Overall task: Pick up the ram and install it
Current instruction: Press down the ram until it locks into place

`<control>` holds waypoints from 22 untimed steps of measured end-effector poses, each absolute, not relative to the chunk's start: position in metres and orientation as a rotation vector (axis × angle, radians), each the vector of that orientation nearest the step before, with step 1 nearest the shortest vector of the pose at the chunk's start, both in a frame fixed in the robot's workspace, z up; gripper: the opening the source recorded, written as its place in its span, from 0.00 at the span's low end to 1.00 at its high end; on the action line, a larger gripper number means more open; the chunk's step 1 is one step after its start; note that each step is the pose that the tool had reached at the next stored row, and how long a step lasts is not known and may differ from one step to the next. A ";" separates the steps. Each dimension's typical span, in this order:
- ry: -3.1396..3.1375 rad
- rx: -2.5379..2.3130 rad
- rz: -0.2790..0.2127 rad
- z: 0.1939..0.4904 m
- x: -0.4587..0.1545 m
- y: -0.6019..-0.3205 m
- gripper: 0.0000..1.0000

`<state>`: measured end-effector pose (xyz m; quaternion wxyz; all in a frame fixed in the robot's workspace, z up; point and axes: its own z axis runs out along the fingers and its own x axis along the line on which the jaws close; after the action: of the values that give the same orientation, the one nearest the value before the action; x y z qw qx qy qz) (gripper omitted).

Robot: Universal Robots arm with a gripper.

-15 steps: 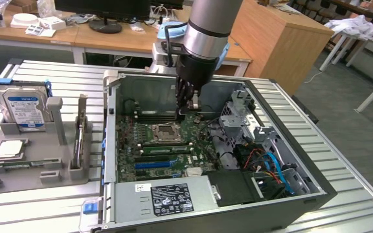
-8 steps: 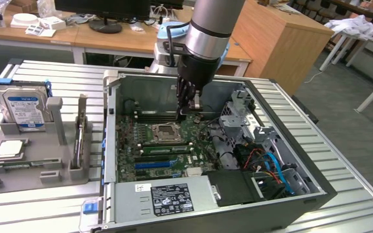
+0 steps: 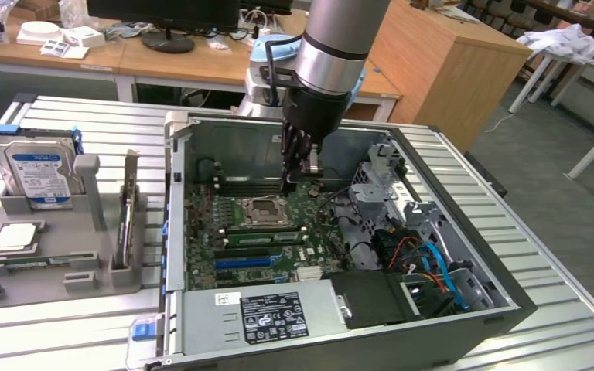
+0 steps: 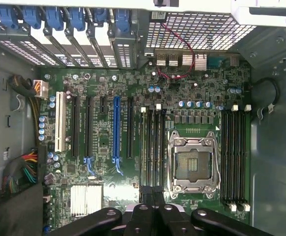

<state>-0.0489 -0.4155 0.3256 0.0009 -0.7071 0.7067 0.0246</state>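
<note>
My gripper hangs inside the open computer case, low over the motherboard. It is just in front of the empty processor socket, above the dark memory slots. In the wrist view the black fingers are pressed together at one end of the slots beside the socket. The gripper is shut, and nothing is pinched between the tips. A thin green strip that looks like the ram lies flat in the grey tray.
The tray also holds a silver hard drive with a blue label and a square silver processor chip. The power supply and a drive cage with cables crowd the case's near and exterior-right sides. Wooden desks stand behind.
</note>
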 end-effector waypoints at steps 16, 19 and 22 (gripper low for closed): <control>2.350 -2.076 0.077 0.326 -0.050 -0.415 0.11; 2.390 -2.029 0.077 0.326 -0.050 -0.415 0.11; 2.428 -1.982 0.077 0.326 -0.050 -0.415 0.11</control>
<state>-0.0500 -0.4155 0.3256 0.0033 -0.6322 0.7744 0.0244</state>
